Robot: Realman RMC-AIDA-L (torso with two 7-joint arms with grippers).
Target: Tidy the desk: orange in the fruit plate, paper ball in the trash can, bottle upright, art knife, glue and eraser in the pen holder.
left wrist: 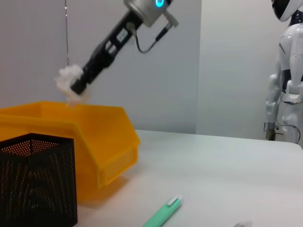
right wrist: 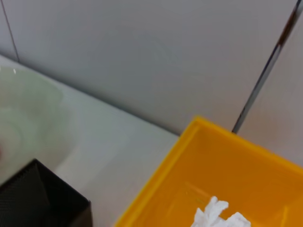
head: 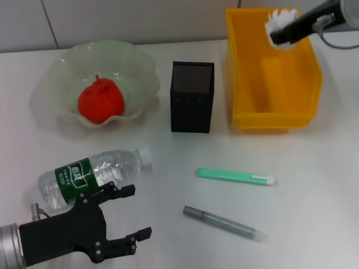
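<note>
- Right tool (head: pixel 276 35): letting go of the paper ball (head: pixel 280 21), held above the far end of the trash can (head: pixel 273 78).
- Left tool (head: pixel 132 210): fingers apart, low over the bench (head: pixel 314 185), just beside the lying bottle (head: pixel 92 174).

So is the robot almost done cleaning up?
Not yet. The orange already sits in the fruit plate. The right gripper is letting go of the paper ball over the trash can. The bottle lies flat by the open left gripper, and two pen-like items wait.
</note>
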